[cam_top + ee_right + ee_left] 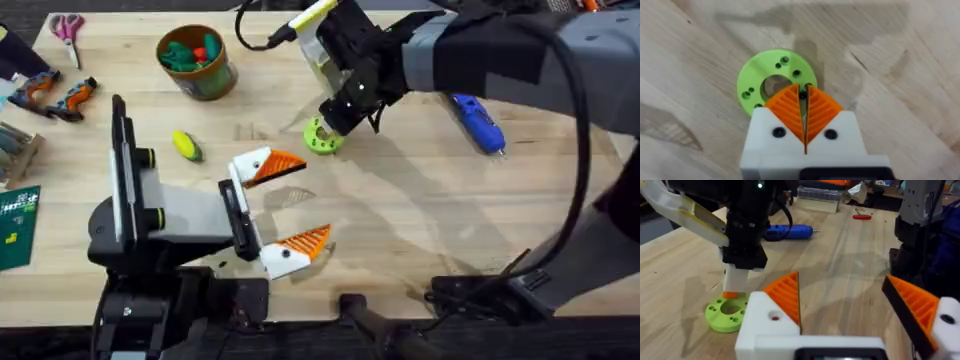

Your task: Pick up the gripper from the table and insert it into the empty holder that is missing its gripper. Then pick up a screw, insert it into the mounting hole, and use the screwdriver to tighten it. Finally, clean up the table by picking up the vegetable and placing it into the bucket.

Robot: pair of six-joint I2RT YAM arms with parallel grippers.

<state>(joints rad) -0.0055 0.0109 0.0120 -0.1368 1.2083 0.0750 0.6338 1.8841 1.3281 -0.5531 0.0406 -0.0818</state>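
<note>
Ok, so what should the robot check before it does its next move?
1. Right pincer above the green disc: ok.
2. Right pincer shut: ok.
3. Screw held between its tips: cannot tell.
4. Left pincer open and apart from the disc: ok.
5. Screwdriver lying free on the table: ok.
6. Vegetable inside the bucket: not ok, it lies on the table.

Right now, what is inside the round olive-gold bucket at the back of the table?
The round olive-gold bucket holds dark green toy foods and a red toy food. Anything beneath them is covered.
</note>
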